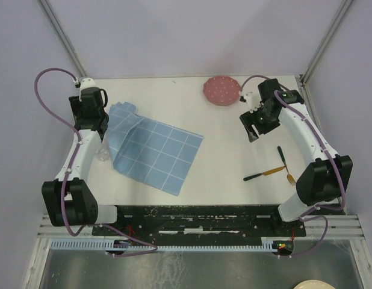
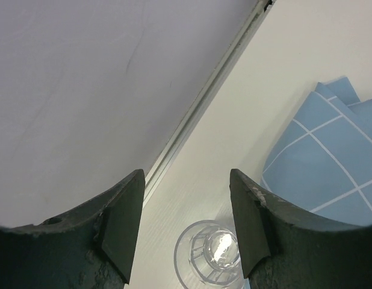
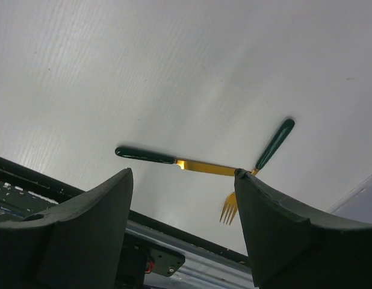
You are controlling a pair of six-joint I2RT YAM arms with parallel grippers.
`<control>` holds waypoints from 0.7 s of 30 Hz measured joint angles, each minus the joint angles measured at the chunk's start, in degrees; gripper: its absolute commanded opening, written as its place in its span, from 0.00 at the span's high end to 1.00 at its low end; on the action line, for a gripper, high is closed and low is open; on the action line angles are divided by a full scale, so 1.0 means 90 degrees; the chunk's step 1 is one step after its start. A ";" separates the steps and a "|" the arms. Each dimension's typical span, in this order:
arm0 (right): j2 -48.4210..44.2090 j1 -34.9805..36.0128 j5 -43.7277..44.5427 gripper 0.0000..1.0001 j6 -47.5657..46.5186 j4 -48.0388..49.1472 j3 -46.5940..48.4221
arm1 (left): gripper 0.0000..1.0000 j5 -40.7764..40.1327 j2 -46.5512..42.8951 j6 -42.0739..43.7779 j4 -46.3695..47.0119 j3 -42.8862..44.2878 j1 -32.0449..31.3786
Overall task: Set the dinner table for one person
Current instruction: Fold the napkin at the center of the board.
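The white dinner table [image 1: 225,147] carries a blue grid placemat [image 1: 156,153], rumpled at its far left corner. Close to its left edge a clear glass [image 1: 103,155] stands upright. My left gripper [image 1: 94,131] hovers just beyond the glass, open and empty; in the left wrist view the glass [image 2: 213,250] sits on the table below the spread jaws of the gripper [image 2: 186,180]. A green-handled gold knife [image 1: 262,174] and fork [image 1: 285,164] lie at the right front. My right gripper [image 1: 252,133] hangs open above the table, empty, with the knife [image 3: 147,155] and fork [image 3: 273,144] nearer to me.
A pink speckled plate [image 1: 221,91] lies at the far edge, right of centre. The enclosure wall and its metal rail [image 2: 204,102] run close along the table's left side. A black mounting frame [image 1: 198,218] borders the near edge.
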 measured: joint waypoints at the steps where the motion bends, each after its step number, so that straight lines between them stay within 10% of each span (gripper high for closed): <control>1: 0.0000 0.0112 -0.0019 0.24 -0.0068 -0.0041 0.0000 | 0.34 0.0002 -0.0002 0.0000 0.0000 0.0000 0.0000; 14: 0.1389 0.1729 -0.0304 0.28 -0.0287 -0.0444 0.1353 | 0.35 0.1003 -0.0546 0.0267 -0.0202 0.0000 0.0000; 21: 0.3189 0.3167 0.0024 0.65 -0.0187 -0.0595 0.2907 | 0.35 0.1634 -0.1511 0.0687 -0.0486 -0.0010 0.0000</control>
